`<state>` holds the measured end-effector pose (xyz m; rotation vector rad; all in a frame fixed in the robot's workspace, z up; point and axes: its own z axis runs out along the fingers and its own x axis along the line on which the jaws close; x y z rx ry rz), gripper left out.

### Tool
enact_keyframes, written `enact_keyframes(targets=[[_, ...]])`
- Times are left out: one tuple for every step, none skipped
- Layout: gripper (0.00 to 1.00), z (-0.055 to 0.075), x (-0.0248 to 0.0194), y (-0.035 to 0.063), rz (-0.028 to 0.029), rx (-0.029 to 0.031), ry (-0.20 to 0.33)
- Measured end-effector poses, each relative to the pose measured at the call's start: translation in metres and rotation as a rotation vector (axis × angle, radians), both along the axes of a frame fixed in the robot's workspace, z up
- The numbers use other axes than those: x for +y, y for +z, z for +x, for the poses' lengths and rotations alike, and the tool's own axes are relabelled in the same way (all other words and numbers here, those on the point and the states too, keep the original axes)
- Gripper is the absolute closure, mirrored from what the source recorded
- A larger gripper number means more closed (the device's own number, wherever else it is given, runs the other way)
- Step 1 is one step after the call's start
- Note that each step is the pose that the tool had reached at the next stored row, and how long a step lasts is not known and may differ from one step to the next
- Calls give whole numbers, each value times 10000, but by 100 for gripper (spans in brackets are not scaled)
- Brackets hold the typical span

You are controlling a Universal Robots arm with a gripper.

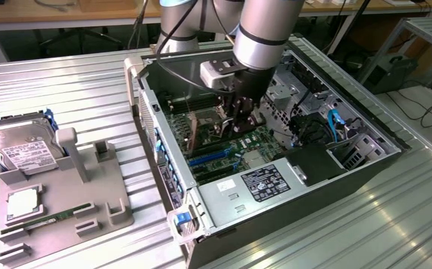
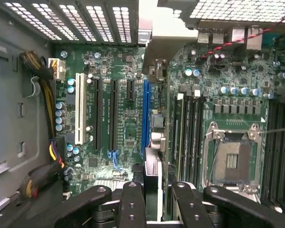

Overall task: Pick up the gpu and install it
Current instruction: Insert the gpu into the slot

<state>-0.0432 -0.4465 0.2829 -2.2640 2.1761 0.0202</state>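
Silver-grey tubular arm (image 1: pixel 264 33), black band, white wrist box; black gripper (image 2: pixel 152 202) fingers (round screw heads).

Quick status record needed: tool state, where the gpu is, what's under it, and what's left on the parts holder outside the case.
tool: shut on gpu, lowered inside the open computer case
gpu: held edge-on between the fingers, above the motherboard
below card: blue expansion slot, roughly in line with the card
seated: cannot tell
parts holder: hard drive and RAM stick sit on it
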Motion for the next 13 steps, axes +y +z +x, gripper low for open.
enact_keyframes(targets=[[73,-21,1,-15,0,-27,-8],[73,-35,1,-31,0,-33,-30],[73,-44,2,-49,0,-33,-64],[73,-48,2,-66,0,-34,-137],[73,-48,3,-82,-1,-34,-221],[73,-51,3,-102,-1,-34,-313],[73,-56,3,-117,0,-35,-348],[73,-59,2,-123,-2,-34,-350],[73,-67,1,-125,-2,-34,-350],[73,-86,0,-127,-4,-34,-350],[73,-114,0,-129,-3,-34,-349],[73,-128,1,-131,-1,-35,-350],[73,-137,1,-132,-2,-34,-350]])
